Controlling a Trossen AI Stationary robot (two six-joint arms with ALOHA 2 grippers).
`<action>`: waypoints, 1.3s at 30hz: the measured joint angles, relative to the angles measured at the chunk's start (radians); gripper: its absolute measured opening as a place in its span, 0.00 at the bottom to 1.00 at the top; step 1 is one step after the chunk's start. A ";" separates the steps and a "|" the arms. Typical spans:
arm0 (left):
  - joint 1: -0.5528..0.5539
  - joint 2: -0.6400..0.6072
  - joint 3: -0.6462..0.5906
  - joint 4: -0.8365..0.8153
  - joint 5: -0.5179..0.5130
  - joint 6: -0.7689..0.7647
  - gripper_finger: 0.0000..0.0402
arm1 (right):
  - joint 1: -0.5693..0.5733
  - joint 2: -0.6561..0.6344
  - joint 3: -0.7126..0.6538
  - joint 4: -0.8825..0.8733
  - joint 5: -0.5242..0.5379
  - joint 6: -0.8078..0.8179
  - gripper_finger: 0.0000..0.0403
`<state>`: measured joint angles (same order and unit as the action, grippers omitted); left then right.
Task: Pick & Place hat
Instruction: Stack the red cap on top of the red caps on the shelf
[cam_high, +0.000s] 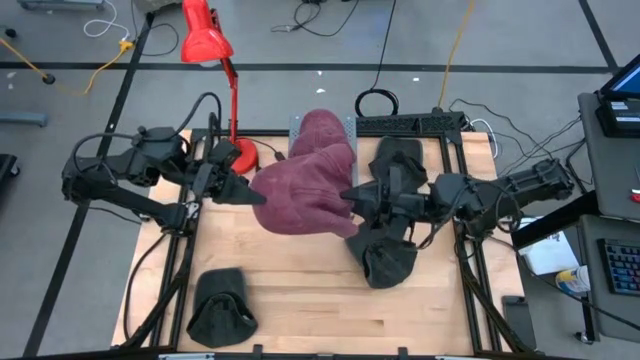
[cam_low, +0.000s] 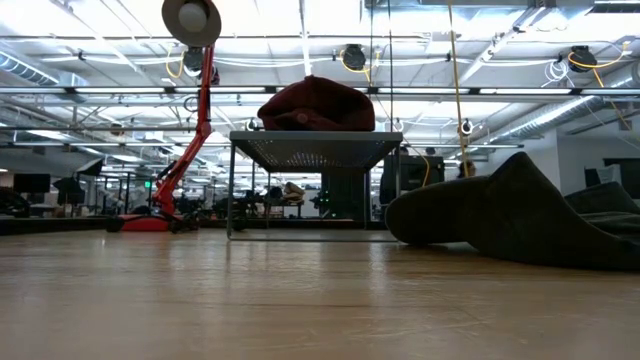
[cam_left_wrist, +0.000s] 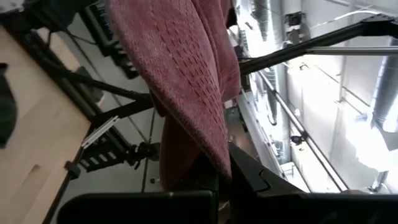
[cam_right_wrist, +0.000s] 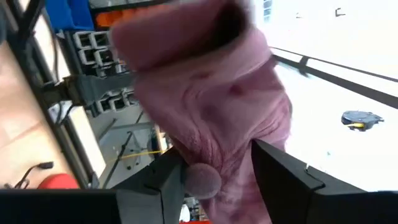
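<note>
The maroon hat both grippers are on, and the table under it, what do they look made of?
Maroon hat: seemingly knitted fabric, soft and matte; the left wrist view shows ribbed stitches, and it drapes in folds. Table: apparently pale wood, smooth, with visible grain.

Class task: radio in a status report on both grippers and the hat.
Left gripper shut on maroon hat. Right gripper at hat's other edge, jaws straddling fabric. Dark hats nearby.
</note>
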<state>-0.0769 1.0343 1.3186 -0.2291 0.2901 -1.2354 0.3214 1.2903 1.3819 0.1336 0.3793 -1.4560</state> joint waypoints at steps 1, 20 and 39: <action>0.000 0.000 0.000 -0.015 0.000 -0.001 0.02 | 0.011 0.000 0.000 0.019 0.022 0.000 0.41; 0.000 0.000 0.000 -0.062 0.019 0.000 0.02 | 0.114 -0.001 0.000 0.161 0.307 0.035 0.09; 0.070 -0.001 0.000 -0.008 -0.058 0.359 0.64 | 0.125 -0.003 0.000 0.231 0.331 0.027 0.09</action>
<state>-0.0071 1.0336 1.3186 -0.2367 0.2317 -0.8761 0.4466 1.2873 1.3819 0.3643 0.7099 -1.4286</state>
